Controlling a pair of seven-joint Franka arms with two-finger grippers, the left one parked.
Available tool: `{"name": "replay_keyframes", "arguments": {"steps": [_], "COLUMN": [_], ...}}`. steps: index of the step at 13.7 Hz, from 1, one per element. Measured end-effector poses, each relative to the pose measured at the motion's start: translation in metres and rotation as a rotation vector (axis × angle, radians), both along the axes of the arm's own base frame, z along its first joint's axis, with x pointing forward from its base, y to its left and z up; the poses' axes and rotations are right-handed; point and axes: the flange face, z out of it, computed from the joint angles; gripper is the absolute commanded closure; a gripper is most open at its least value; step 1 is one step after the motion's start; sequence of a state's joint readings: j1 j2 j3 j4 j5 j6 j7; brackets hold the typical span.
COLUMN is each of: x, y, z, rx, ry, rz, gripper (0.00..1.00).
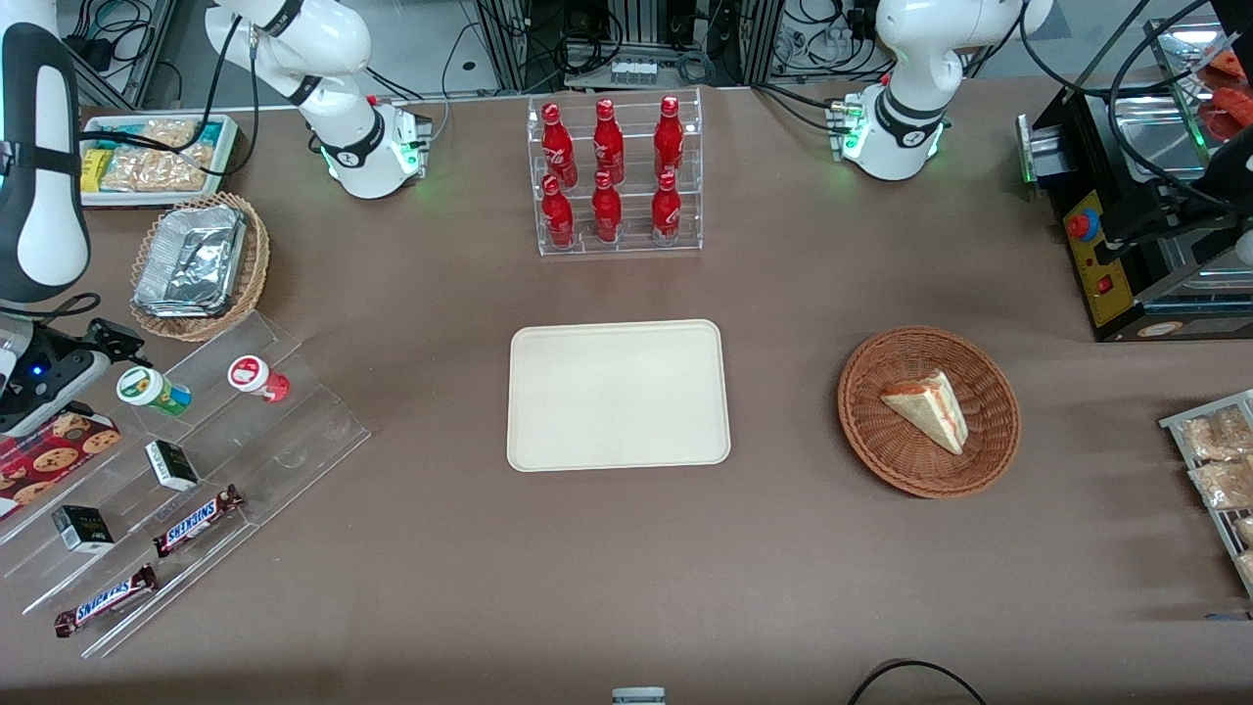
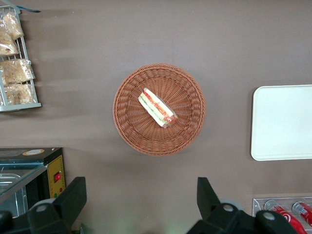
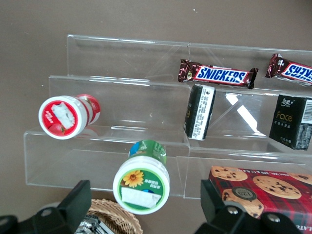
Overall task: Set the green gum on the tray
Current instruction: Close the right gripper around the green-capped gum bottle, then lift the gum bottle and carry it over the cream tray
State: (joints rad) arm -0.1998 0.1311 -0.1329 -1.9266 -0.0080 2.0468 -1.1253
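The green gum [image 1: 152, 390] stands on the uppermost step of a clear acrylic stand [image 1: 294, 431] at the working arm's end of the table. Its white-and-green lid [image 3: 142, 184] bears a sunflower. My gripper [image 1: 110, 345] hovers above the gum, open and empty. In the right wrist view the gripper [image 3: 144, 204] has its two black fingers [image 3: 73, 201] spread wide, with the lid between them. The cream tray [image 1: 619, 395] lies flat and bare at the middle of the table, well apart from the gum. Its edge also shows in the left wrist view [image 2: 282, 122].
A red-lidded canister [image 1: 256, 377] stands beside the gum on the next step down. Snickers bars [image 1: 196, 521], black boxes [image 1: 172, 464] and a cookie box [image 1: 49, 455] lie nearby. A wicker basket holds foil trays [image 1: 191, 260]. A cola bottle rack [image 1: 617, 176] and a sandwich basket [image 1: 989, 446] stand farther along.
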Motion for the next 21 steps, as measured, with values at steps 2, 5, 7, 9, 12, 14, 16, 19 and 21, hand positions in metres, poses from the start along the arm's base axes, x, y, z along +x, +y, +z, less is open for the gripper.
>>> {"name": "replay_keyframes", "arguments": {"steps": [2,5,7,9,12,14,16,19,21], "x": [-0.002,-0.005,-0.007,-0.010,-0.014,-0.015,-0.015,-0.015,-0.016], "y": [-0.001,-0.001,-0.001,-0.003,-0.004,-0.004,-0.005,-0.005,-0.002], "z": [-0.007,-0.017,-0.024,-0.032,-0.039,-0.042,-0.041,-0.040,-0.032], "rx": [-0.002,-0.005,-0.006,-0.008,-0.009,-0.009,-0.010,-0.010,-0.007], "ry": [-0.006,-0.016,-0.020,-0.024,-0.029,-0.029,-0.029,-0.031,-0.031], "rz": [-0.002,-0.002,-0.003,-0.005,0.000,0.002,0.005,0.006,0.011], "gripper": [0.00,0.00,0.00,0.00,0.38,0.85,1.00,1.00,1.00]}}
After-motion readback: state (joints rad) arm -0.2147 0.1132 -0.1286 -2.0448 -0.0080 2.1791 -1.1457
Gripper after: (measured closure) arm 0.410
